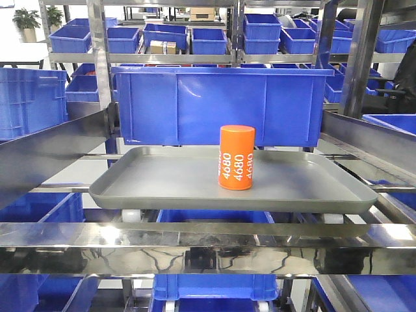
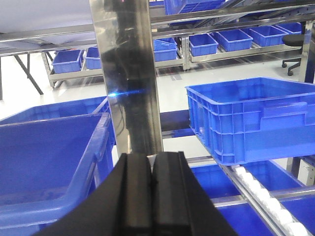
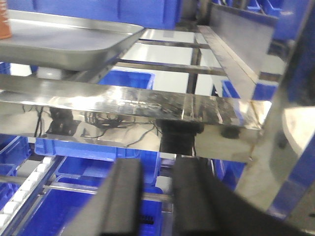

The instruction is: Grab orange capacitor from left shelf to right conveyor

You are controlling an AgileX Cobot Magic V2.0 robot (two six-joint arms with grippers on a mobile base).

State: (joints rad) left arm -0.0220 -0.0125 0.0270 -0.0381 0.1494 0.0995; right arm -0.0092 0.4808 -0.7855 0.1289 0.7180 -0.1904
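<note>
The orange capacitor (image 1: 236,157) stands upright on the grey tray (image 1: 130,195) of the left shelf (image 1: 195,244), with white "4680" on its side. In the right wrist view the orange capacitor (image 3: 4,19) shows only as a sliver at the top left, on the tray (image 3: 74,44). My right gripper (image 3: 158,167) is open and holds nothing, below and in front of the shelf's shiny front rail (image 3: 133,103). My left gripper (image 2: 150,157) is shut with nothing between its pads, just in front of a steel post (image 2: 130,73). The right conveyor is out of view.
A large blue bin (image 1: 221,104) sits right behind the tray. More blue bins fill the racks behind and below (image 1: 214,286). Slanted steel side rails (image 1: 45,153) flank the tray. In the left wrist view a blue crate (image 2: 251,120) rests on white rollers (image 2: 266,196).
</note>
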